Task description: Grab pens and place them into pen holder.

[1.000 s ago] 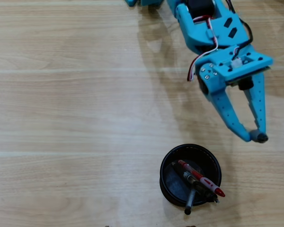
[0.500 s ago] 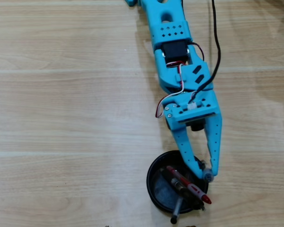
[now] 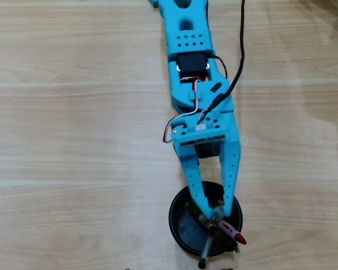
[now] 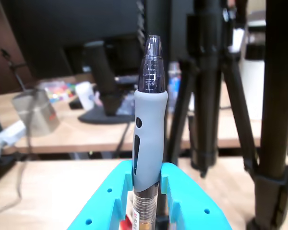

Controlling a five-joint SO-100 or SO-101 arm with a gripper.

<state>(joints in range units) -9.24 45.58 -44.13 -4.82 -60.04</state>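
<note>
My blue gripper [image 3: 216,214] reaches down the overhead view and hangs over the round black pen holder [image 3: 177,228] at the bottom edge. Its jaws are shut on a pen with a grey rubber grip and a clear tip [image 4: 150,139]. In the wrist view the gripper [image 4: 148,178] pinches the pen at the lower end of the grip. In the overhead view the held pen [image 3: 218,211] shows only as a small grey end between the fingertips. A red-capped pen [image 3: 232,232] and a dark pen [image 3: 206,250] lean in the holder.
The holder stands on a light wooden table [image 3: 73,140]. A black cable [image 3: 240,50] runs along the arm. In the wrist view a black tripod [image 4: 273,96] and desks with clutter stand beyond the table.
</note>
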